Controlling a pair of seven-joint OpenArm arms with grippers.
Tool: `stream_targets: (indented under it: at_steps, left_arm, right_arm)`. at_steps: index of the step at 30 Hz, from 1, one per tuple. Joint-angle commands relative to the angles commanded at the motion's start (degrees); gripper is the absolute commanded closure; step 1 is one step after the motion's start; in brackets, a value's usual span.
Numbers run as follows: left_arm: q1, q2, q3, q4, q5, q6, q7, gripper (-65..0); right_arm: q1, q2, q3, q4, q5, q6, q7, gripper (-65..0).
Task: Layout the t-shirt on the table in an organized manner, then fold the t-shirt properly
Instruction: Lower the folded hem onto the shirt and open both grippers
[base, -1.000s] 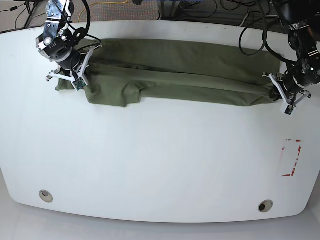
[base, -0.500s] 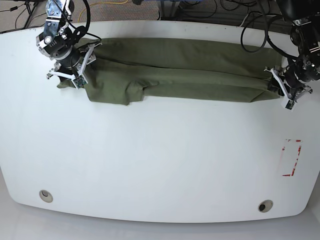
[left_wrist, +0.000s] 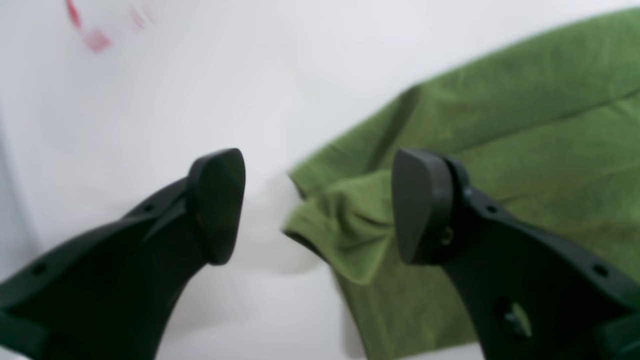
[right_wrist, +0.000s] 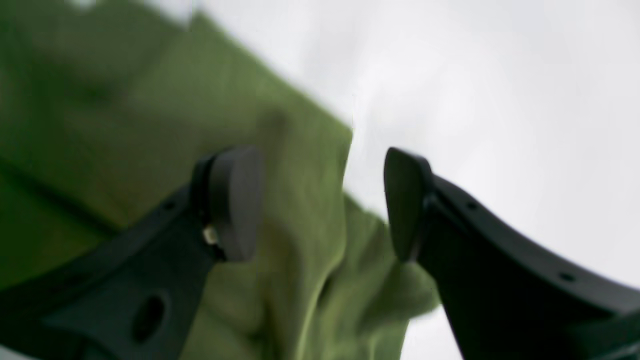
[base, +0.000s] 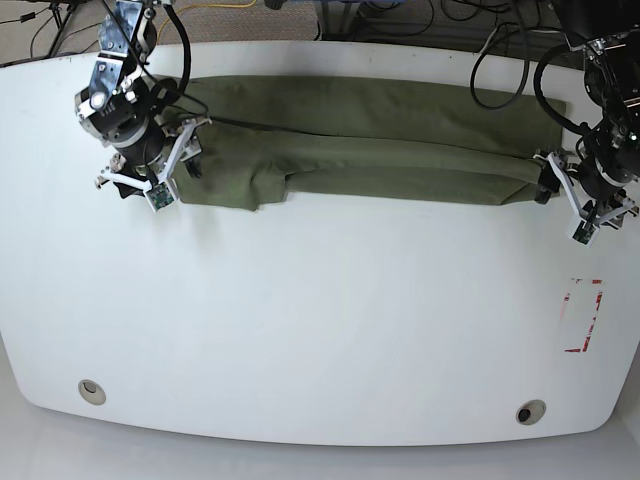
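The olive-green t-shirt (base: 380, 140) lies stretched in a long wrinkled band across the far part of the white table (base: 300, 330). My left gripper (base: 562, 195) hovers open at its right end. In the left wrist view the left gripper (left_wrist: 320, 205) straddles a bunched corner of the t-shirt (left_wrist: 350, 225), and neither of its fingers (left_wrist: 217, 205) touches the cloth. My right gripper (base: 152, 180) is open at the left end. In the right wrist view the right gripper (right_wrist: 320, 200) has a fold of the t-shirt (right_wrist: 300, 240) loose between its dark pads (right_wrist: 235, 200).
A red tape rectangle (base: 583, 315) marks the table near its right edge, blurred in the left wrist view as red tape (left_wrist: 95, 40). Two round metal grommets (base: 92, 391) (base: 531, 411) sit near the front edge. Cables (base: 420, 20) run behind the far edge.
Both grippers carried the shirt ends toward the far edge, then opened and let go. Both have pulled back slightly toward the near side. The shirt now rests flatter on the table.
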Motion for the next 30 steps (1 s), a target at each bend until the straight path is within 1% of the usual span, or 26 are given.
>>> stream_targets:
  at_steps: [6,13,20,26,27,29,30]
  left_arm:
    - [-1.1,0.0,0.0,-0.3,0.0,0.0,0.0,-42.1]
    - [-1.1,0.0,0.0,-0.4,0.0,0.0,0.0,-42.1]
    - [-1.1,0.0,-0.1,-0.4,0.0,0.0,0.0,-42.1]
    - [-1.1,0.0,-0.1,-0.4,0.0,0.0,0.0,-42.1]
    - [-1.1,0.0,-0.1,-0.4,0.0,0.0,0.0,-42.1]
    - [-1.1,0.0,-0.1,-0.4,0.0,0.0,0.0,-42.1]
    - [-1.1,0.0,-0.1,-0.4,0.0,0.0,0.0,-42.1]
  right_arm:
    - [5.0,-0.4,-0.3,-7.0,0.0,0.00,0.0,-37.1]
    - [7.1,-0.1,-0.4,-14.5,0.0,0.00,0.4,-37.1]
    - [7.2,0.0,-0.4,-20.1,0.0,0.00,6.2,-37.1]
    - [7.2,0.1,-0.4,-22.7,0.0,0.00,6.6,-36.9]
    - [7.2,0.1,-0.4,-22.7,0.0,0.00,6.7,-36.5]
    - [7.1,-0.1,-0.4,-22.7,0.0,0.00,6.7,-33.3]
    - [7.1,-0.1,-0.4,-22.7,0.0,0.00,6.7,-30.3]
